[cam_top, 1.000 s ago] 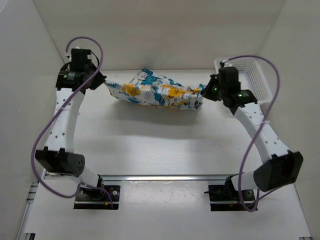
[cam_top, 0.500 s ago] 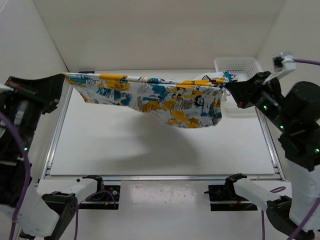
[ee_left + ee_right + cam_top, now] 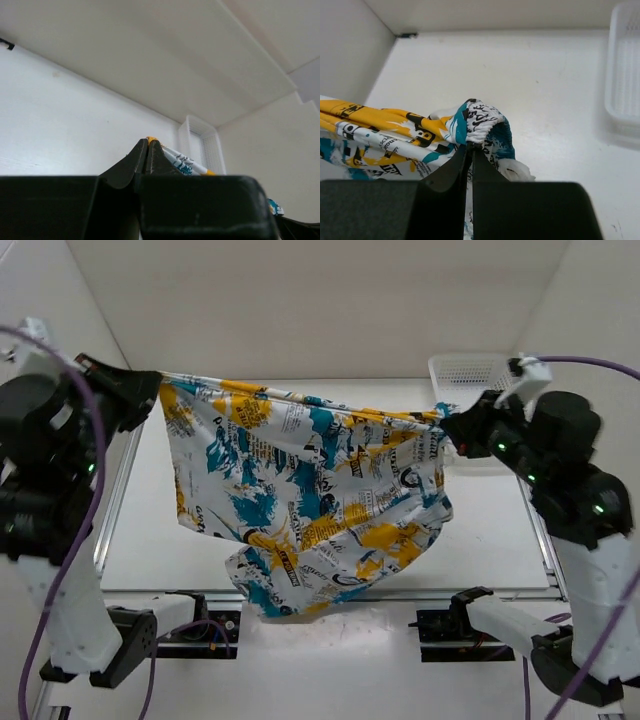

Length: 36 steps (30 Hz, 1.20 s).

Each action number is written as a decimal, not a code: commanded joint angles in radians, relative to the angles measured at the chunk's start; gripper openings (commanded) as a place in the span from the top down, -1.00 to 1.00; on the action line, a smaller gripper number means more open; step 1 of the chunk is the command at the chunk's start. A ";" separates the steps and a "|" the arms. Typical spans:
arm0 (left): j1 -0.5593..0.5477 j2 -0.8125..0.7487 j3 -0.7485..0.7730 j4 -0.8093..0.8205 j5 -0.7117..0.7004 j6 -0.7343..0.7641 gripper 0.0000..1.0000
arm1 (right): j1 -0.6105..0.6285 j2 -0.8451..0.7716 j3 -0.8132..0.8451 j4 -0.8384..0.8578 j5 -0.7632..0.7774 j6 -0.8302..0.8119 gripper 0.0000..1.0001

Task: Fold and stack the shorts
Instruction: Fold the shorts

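A robotics lab test cell: plain white panels (image 3: 330,300) enclose a white table (image 3: 490,540) across the upper frame, aluminium rails (image 3: 420,592) and bolted arm bases (image 3: 445,625) line the bottom, and purple cables (image 3: 590,361) trail at the upper right.

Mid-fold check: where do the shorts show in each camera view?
Top external: shorts hang mid-frame, stretched between left gripper and right gripper.
Left wrist: shorts, a thin strip right of centre, low.
Right wrist: shorts bunched left of centre.
Shared landmark: white mesh basket, in all three.
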 commanded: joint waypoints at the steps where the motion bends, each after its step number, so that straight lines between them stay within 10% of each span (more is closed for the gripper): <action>1: 0.038 0.095 -0.100 0.172 -0.218 0.059 0.79 | -0.045 0.076 -0.126 -0.009 0.287 -0.058 1.00; 9: 0.061 0.564 -0.004 0.235 -0.109 0.092 0.79 | -0.096 0.466 -0.287 0.295 0.289 -0.015 1.00; 18: 0.175 1.032 0.324 0.235 0.053 0.103 0.79 | -0.144 0.931 0.016 0.338 0.151 -0.006 1.00; 27: 0.197 0.938 0.158 0.235 0.113 0.146 0.79 | -0.144 1.074 0.171 0.289 0.096 -0.006 1.00; 36: 0.131 0.576 -0.210 0.244 0.126 0.189 0.79 | -0.144 0.888 -0.022 0.289 0.026 -0.015 1.00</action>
